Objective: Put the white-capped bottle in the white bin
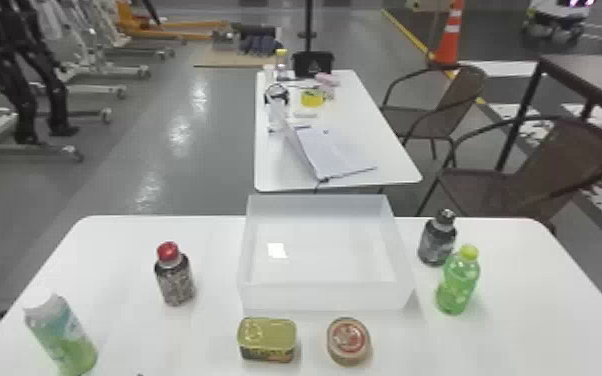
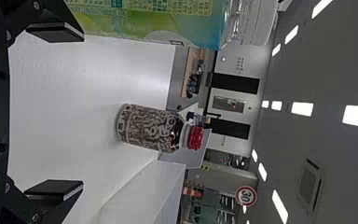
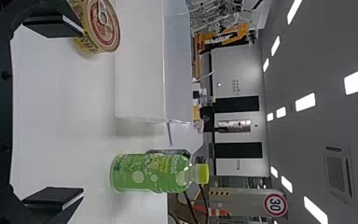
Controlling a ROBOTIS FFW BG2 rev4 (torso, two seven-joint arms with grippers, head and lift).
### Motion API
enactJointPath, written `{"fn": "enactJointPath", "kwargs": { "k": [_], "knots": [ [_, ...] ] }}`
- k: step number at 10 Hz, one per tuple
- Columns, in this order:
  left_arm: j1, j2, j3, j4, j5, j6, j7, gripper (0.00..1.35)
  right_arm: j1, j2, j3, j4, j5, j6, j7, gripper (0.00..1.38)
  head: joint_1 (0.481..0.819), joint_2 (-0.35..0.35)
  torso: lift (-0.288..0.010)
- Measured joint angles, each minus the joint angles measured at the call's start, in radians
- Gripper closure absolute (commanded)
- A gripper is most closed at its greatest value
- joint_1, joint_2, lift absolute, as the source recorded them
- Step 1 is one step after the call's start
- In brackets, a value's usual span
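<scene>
Head view: the white-capped bottle (image 1: 67,336) stands at eight o'clock from the white bin (image 1: 326,298), set centrally, likely to suit reaches from both sides. Left wrist view: my left gripper (image 2: 83,111) is empty, its fingers parted, presumably to admit that bottle. Right wrist view: my right gripper (image 3: 83,111) gapes, holding nothing, seemingly unneeded for a left-side pickup.

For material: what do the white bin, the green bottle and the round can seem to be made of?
White bin: probably satin plastic, judging by its milky, slightly translucent walls.
Green bottle: likely glossy plastic, see-through near the neck, though glass isn't ruled out.
Round can: apparently gold-toned metal, given its raised rim and pull ring.
</scene>
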Motion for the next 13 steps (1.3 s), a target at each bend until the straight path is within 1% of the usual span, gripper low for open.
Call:
{"fn": "enactJointPath", "kwargs": {
  "k": [7, 9, 11, 13],
  "knots": [
    [0.000, 0.000, 0.006, -0.003, -0.012, 0.001, 0.010, 0.18, 0.000, 0.000, 0.000, 0.000, -0.002, 0.006, 0.000, 0.09, 0.549, 0.000, -0.100],
    [-0.011, 0.000, 0.031, -0.005, -0.046, 0.018, 0.023, 0.18, -0.002, 0.000, 0.000, 0.000, -0.002, 0.007, 0.001, 0.09, 0.549, 0.000, -0.100],
    [-0.040, 0.000, 0.074, -0.007, -0.098, 0.036, 0.042, 0.18, -0.004, 0.000, 0.000, 0.000, -0.002, 0.009, 0.002, 0.09, 0.549, 0.000, -0.100],
    [-0.075, 0.000, 0.102, -0.004, -0.130, 0.059, 0.087, 0.18, -0.006, 0.000, 0.000, 0.001, -0.002, 0.010, 0.002, 0.09, 0.549, 0.000, -0.100]
  ]
}}
